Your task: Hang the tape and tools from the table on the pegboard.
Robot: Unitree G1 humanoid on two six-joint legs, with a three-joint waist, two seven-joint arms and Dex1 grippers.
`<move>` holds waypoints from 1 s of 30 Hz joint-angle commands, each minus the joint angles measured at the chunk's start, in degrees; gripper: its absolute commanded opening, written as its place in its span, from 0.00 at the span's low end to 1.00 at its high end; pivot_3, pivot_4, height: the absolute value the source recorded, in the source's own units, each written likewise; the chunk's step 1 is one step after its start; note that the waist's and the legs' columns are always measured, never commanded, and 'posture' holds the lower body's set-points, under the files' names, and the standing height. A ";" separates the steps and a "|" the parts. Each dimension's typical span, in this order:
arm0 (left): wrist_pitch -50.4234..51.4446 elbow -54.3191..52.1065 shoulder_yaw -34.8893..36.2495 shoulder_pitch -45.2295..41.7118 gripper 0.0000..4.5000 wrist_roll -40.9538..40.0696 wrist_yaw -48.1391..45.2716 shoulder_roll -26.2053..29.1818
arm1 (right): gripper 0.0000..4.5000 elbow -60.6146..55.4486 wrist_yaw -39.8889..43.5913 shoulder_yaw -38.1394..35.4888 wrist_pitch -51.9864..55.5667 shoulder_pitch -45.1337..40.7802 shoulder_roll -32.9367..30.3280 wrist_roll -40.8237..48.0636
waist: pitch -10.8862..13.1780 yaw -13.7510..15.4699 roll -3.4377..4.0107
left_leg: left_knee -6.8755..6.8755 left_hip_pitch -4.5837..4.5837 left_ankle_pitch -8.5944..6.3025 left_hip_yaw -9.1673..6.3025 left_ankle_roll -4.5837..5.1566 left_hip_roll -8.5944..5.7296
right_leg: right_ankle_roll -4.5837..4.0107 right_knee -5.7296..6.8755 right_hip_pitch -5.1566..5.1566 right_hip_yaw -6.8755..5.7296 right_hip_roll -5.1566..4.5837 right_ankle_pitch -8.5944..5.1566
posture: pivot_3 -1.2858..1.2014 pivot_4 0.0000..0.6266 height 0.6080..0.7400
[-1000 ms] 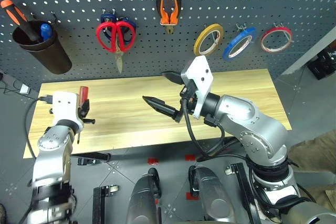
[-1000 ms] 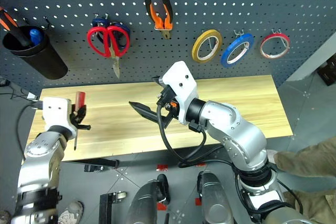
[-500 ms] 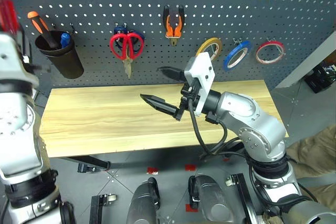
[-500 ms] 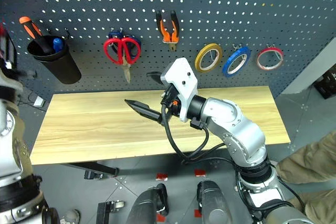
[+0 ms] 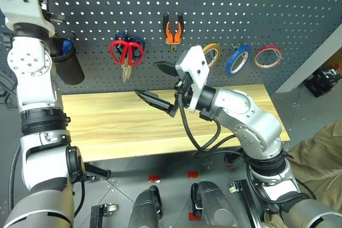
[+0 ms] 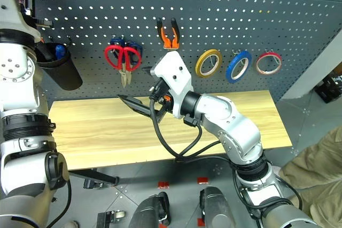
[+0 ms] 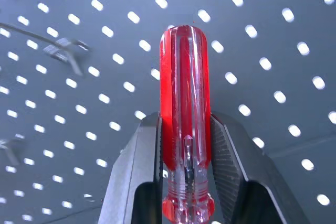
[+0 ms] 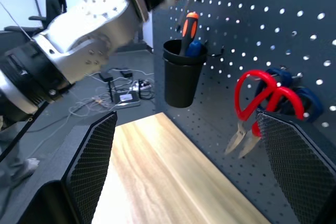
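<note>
We see the left gripper [image 7: 185, 145] clamped on the red-handled screwdriver [image 7: 185, 108], raised close to the pegboard [image 5: 224, 9]; its shaft is hidden behind the fingers. Right gripper [image 5: 156, 84] hangs over the table [image 5: 117, 126], fingers spread wide, holding nothing. Red scissors [image 5: 126, 53] overlap a blue-handled pair. Pliers [image 5: 172, 28] and blue tape [image 5: 238, 60] hang on hooks. Black cup [image 8: 181, 74] partly blocked by left arm.
</note>
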 commanded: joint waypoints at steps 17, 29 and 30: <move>-6.57 0.73 3.10 4.17 0.81 -3.36 6.91 -1.05 | 1.00 -1.67 -1.53 -0.20 -0.14 -1.39 1.92 0.63 | -0.05 -1.92 -0.02 | 0.21 -0.01 0.00 -0.08 0.02 -0.02 | 0.02 0.10 0.07 0.04 0.00 0.02 | 0.39 0.22 1.00; 13.24 -30.28 -3.09 19.99 0.86 -10.66 -4.87 -7.37 | 1.00 -2.22 -0.46 -1.29 -1.41 1.98 -1.78 -0.37 | -2.03 -2.74 0.24 | 0.29 0.04 0.00 -0.10 0.01 -0.01 | 0.01 0.16 0.13 0.11 0.05 0.02 | 0.40 0.18 1.00; 17.85 -33.81 -3.26 22.91 0.86 -13.72 -6.91 -7.94 | 1.00 -2.47 -0.08 -1.52 -1.63 2.79 -2.78 -0.48 | -2.56 -3.08 0.39 | 0.30 0.05 0.00 -0.09 0.02 0.01 | 0.01 0.17 0.13 0.16 0.06 0.02 | 0.40 0.18 1.00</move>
